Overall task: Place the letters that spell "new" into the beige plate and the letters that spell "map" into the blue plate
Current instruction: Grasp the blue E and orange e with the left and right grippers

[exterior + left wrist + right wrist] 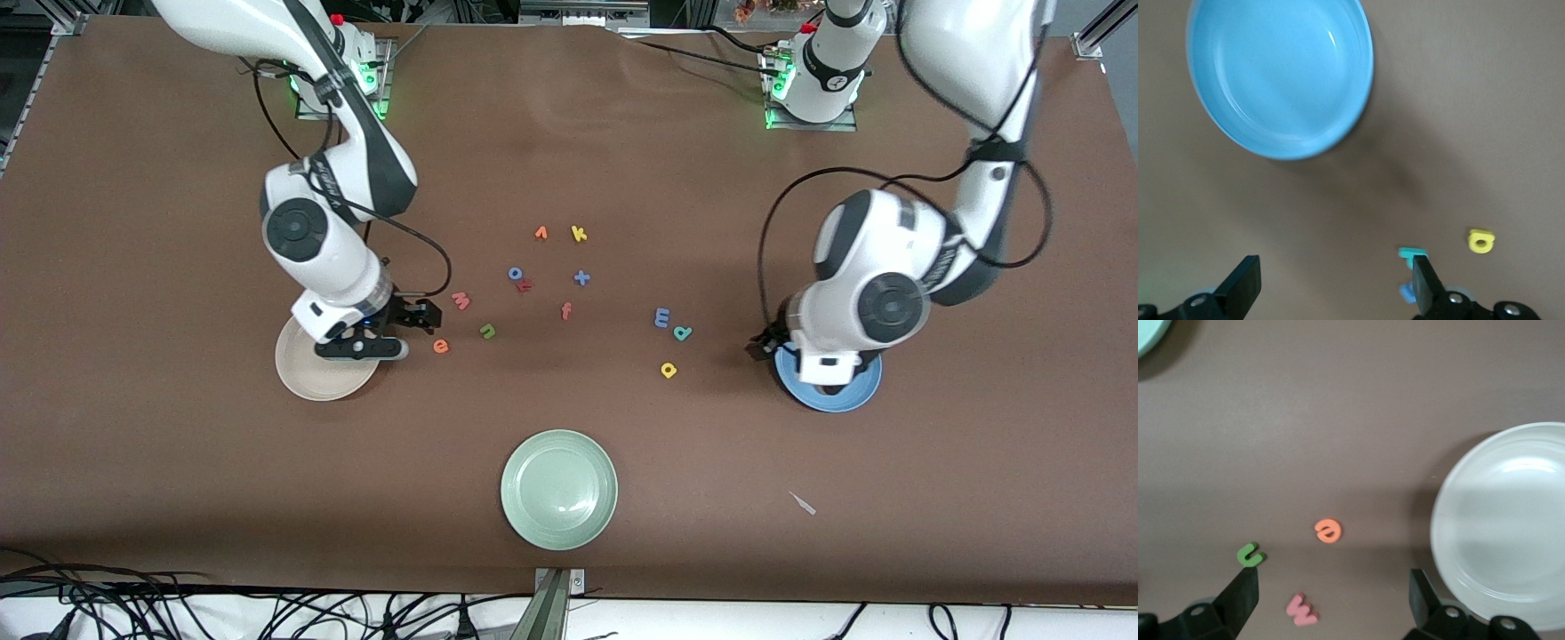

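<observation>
1. I see the brown table [178,462] carrying three plates. The pale green plate [559,489] sits nearest the front camera, midway between the arms' ends.
2. Beige plate [307,373]: toward the right arm's end, empty, partly covered by that arm's wrist in the front view.
3. Blue plate [853,391]: toward the left arm's end, empty as my left wrist view shows it, mostly hidden under the left arm's wrist from the front.
4. Right gripper [1331,603]: up over the table at the beige plate's edge, jaws apart, holding nothing. Through it I see the three letters on bare table.
5. Left gripper [1335,283]: over the table just beside the blue plate, jaws apart, empty.
6. "new" letters, all on the table just beside the beige plate: pink w [460,301], green n [487,331], orange e [441,346]. The e lies closest to the plate.
7. "map" letters, on the table between the centre cluster and the blue plate: blue m [661,317], teal p [682,333], yellow a [669,370]. None touches a plate.
8. Centre cluster: yellow k [579,234], blue o [516,274], orange-red f [565,310].
</observation>
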You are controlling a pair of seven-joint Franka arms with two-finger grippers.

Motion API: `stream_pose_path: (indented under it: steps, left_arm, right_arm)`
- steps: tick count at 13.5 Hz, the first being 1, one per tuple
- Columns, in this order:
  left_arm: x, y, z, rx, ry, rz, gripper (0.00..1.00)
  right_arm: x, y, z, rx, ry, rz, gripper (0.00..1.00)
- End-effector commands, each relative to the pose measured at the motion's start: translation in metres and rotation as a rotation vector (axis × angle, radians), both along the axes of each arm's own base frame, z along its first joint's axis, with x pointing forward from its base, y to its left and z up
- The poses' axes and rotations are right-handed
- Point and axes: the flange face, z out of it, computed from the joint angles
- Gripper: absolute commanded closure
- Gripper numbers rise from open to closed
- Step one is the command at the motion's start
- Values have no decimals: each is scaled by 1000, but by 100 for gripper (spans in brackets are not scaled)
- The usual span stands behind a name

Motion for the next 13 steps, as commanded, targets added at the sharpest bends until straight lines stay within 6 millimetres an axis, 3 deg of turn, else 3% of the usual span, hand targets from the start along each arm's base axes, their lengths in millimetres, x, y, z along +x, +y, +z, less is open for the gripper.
stream_pose_path:
  steps: [1, 4, 6, 7, 10, 13]
  left_arm:
    - [-3, -34, -28, 21, -10, 125, 0]
    - [-14, -69, -66, 44, -23, 183, 0]
    - [-36, -109, -86, 76, -19, 177, 6]
    - [-39, -115, -93, 83, -28, 198, 9]
    - [-56, -111, -117, 71, -64, 278, 10]
    - [-72, -106, -109, 70, -81, 302, 13]
  right_arm:
    - [4, 9, -31, -10, -42, -1, 0]
    - [3, 12, -58, -14, -48, 13, 0]
    - [4, 12, -72, -21, -54, 25, 0]
    - [3, 15, -80, -18, -58, 30, 0]
    - [-3, 24, -95, -17, -60, 44, 1]
    - [-6, 28, -105, -19, -56, 47, 6]
